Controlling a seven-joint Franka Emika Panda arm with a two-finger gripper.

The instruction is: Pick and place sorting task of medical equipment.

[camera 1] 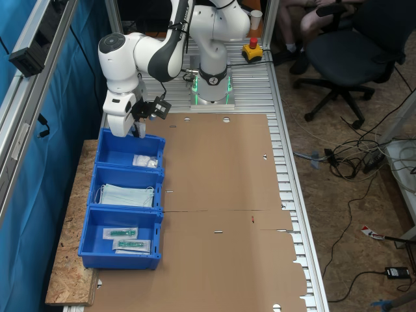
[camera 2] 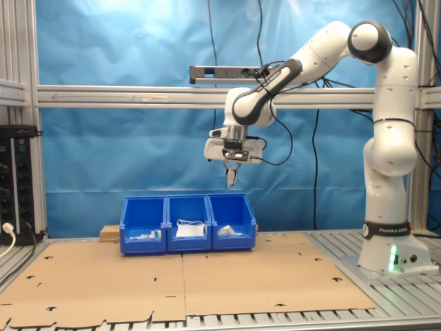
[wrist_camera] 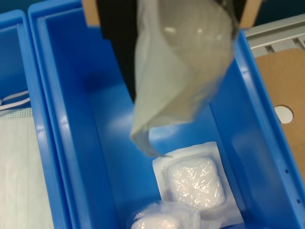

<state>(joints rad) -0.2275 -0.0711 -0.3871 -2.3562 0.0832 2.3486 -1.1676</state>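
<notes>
Below me three blue bins [camera 1: 123, 208] stand in a row at the lower left of the first exterior view, on the brown cardboard sheet [camera 1: 227, 214] beside a chipboard slab; the middle bin holds pale blue face masks [camera 1: 127, 195]; the bin nearest the bottom edge holds long clear packets with green parts [camera 1: 127, 239]; a red button box [camera 1: 253, 49] sits at the top centre on the metal table [camera 1: 286, 162]; an office chair [camera 1: 354, 55] fills the upper right, cables [camera 1: 351, 162] trailing on the floor; a blue curtain [camera 2: 124, 152] backs the second exterior view.
</notes>
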